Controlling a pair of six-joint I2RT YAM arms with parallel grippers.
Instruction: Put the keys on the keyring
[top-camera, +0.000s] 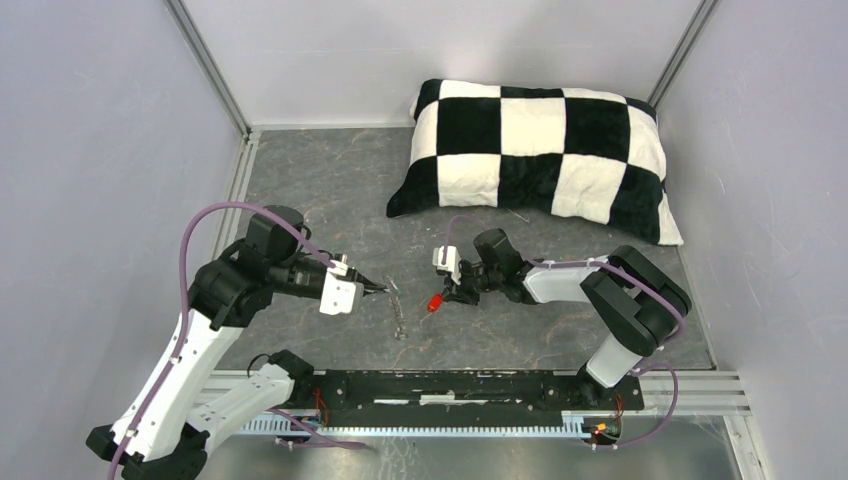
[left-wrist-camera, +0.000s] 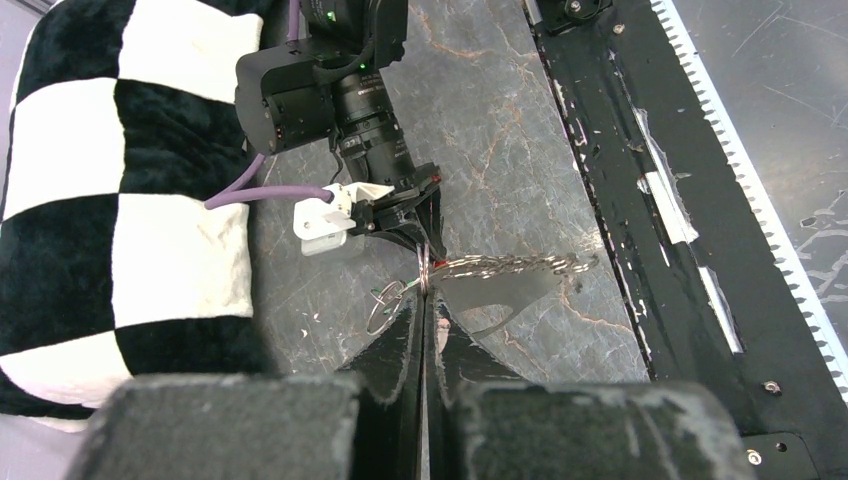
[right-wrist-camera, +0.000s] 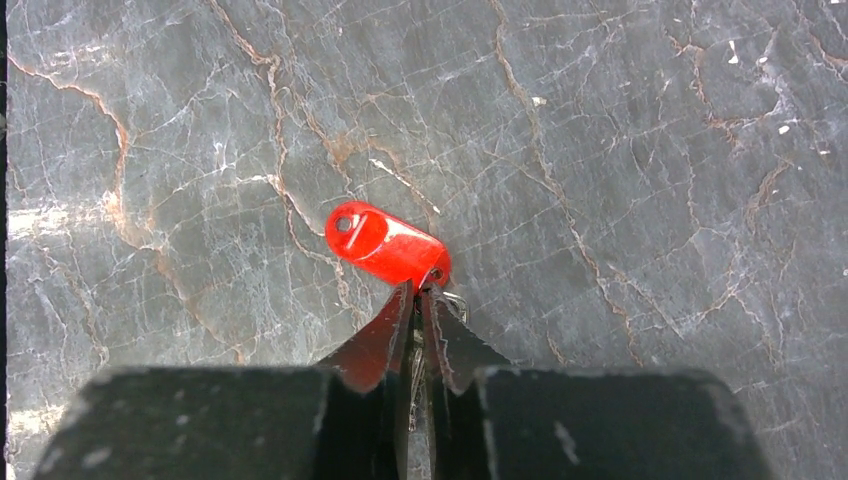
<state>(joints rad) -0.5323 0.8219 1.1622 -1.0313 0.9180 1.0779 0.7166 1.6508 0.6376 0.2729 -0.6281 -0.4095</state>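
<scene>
My left gripper (top-camera: 380, 289) (left-wrist-camera: 425, 292) is shut on the keyring, a braided silvery metal chain (left-wrist-camera: 510, 266) that trails limp from the fingertips over the table (top-camera: 398, 312). A small wire ring with flecks of green (left-wrist-camera: 386, 302) lies just left of the fingertips; the green key is not clearly visible. My right gripper (top-camera: 446, 297) (right-wrist-camera: 421, 290) is shut on the small metal ring at the end of the red key, and the key sticks out in front of the tips, just above the table. The two grippers face each other a short way apart.
A black-and-white checked pillow (top-camera: 540, 150) lies at the back right, behind the right arm. Grey walls close the table on the left, back and right. A black rail (top-camera: 450, 385) runs along the near edge.
</scene>
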